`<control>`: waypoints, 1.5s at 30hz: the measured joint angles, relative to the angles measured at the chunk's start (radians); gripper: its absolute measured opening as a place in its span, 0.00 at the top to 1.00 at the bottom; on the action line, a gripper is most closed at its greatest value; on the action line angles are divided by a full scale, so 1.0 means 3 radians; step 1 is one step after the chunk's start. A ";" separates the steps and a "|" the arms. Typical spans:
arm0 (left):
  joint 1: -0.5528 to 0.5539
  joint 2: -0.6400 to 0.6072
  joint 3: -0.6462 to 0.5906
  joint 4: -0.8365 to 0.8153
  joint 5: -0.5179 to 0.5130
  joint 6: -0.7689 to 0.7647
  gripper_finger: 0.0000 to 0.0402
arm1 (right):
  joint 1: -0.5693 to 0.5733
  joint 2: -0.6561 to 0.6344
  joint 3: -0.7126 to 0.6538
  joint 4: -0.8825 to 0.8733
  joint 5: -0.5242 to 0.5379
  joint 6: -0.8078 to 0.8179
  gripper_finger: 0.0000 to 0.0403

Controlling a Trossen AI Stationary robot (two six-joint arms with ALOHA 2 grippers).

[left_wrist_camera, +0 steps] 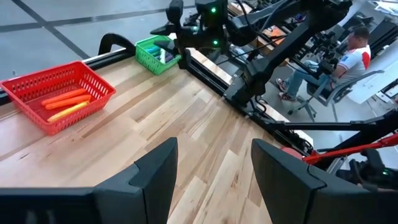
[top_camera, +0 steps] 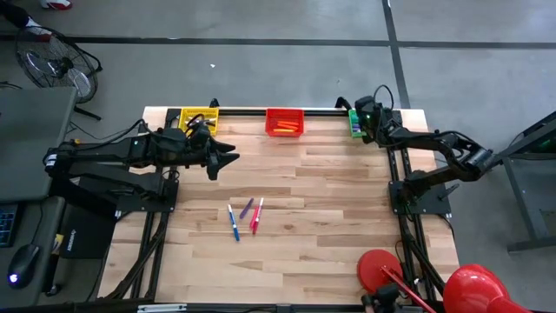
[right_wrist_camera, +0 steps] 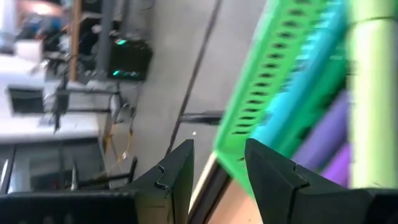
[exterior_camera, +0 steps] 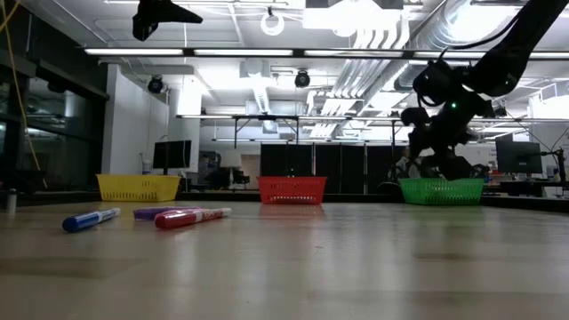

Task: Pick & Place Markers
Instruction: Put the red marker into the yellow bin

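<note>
Lower centre of high view: three markers [top_camera: 246, 216] loose on table [top_camera: 330, 235], blue, purple, pink/red, touching or just beside each other. Mid left: left gripper [top_camera: 228, 158] hovers off table, jaws apart, empty. Top edge: yellow basket [top_camera: 199, 116], red basket [top_camera: 284, 122] w/ orange markers [left_wrist_camera: 65, 102] inside, green basket [top_camera: 355, 123] upper right. Right gripper [right_wrist_camera: 216, 163] at green basket, jaws part open, nothing held; looks like post-drop. Next prob: one arm reaches down to loose cluster, picks one w/o dragging neighbours.

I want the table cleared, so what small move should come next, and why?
Probably swing the left pincer, open and empty near the yellow basket, toward the loose markers mid-table; the right pincer is over the green basket.
</note>
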 joint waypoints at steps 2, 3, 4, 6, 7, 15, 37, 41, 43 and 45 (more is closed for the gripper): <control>0.0000 0.0000 0.0000 -0.0001 0.0000 0.0000 0.50 | 0.0042 0.0000 0.0000 0.0137 0.0036 -0.0232 0.67; 0.0000 0.0000 0.0000 -0.0001 0.0001 0.0000 0.50 | 0.0066 0.0000 0.0000 0.0194 0.0060 -0.0343 0.67; 0.0000 -0.0001 0.0000 -0.0003 0.0001 0.0000 0.50 | 0.0091 0.0000 0.0000 0.0243 0.0088 -0.0430 0.67; 0.0000 -0.0001 0.0000 -0.0013 0.0003 0.0000 0.50 | 0.0139 0.0000 0.0000 0.0335 0.0156 -0.0543 0.67; 0.0000 -0.0001 0.0000 -0.0012 0.0003 0.0000 0.50 | 0.0167 0.0000 0.0000 0.0365 0.0184 -0.0569 0.67; 0.0000 -0.0001 0.0000 -0.0012 0.0089 0.0001 0.50 | 0.0462 -0.0188 0.0000 0.0466 0.0775 -0.1027 0.67; 0.0000 -0.0352 0.0001 -0.0513 0.0048 0.0089 0.50 | 0.1224 -0.0702 0.0000 0.1693 0.0285 -0.3351 0.67; -0.0001 -0.0376 0.0001 -0.0639 0.0048 0.0089 0.50 | 0.1452 -0.0703 0.0075 0.1735 0.0116 -0.3630 0.67; 0.0000 -0.0416 -0.0001 -0.0727 0.0048 0.0089 0.50 | 0.1587 -0.0703 0.0190 0.1636 0.0096 -0.3785 0.67; -0.0002 -0.0458 0.0000 -0.0762 0.0014 0.0089 0.50 | 0.1722 -0.0704 0.0350 0.1468 0.0100 -0.3954 0.67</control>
